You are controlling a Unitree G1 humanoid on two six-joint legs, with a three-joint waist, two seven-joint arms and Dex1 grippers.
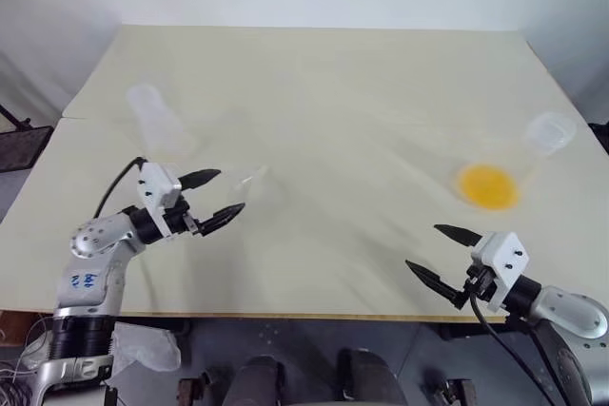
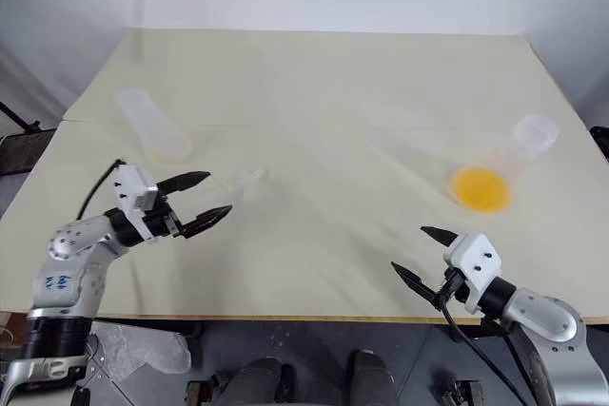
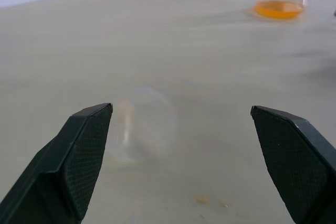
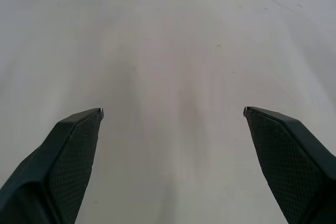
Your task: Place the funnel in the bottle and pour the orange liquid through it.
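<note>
While both tools gape, funnel (image 1: 249,182) seemingly lies mid-table (image 1: 324,83).

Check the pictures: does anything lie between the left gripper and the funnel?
Nothing visible does. The funnel lies on the bare table just ahead of the left gripper, whose jaws stand open toward it.

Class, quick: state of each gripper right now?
Left gripper: open, holding nothing, facing the funnel.
Right gripper: open, holding nothing.
</note>
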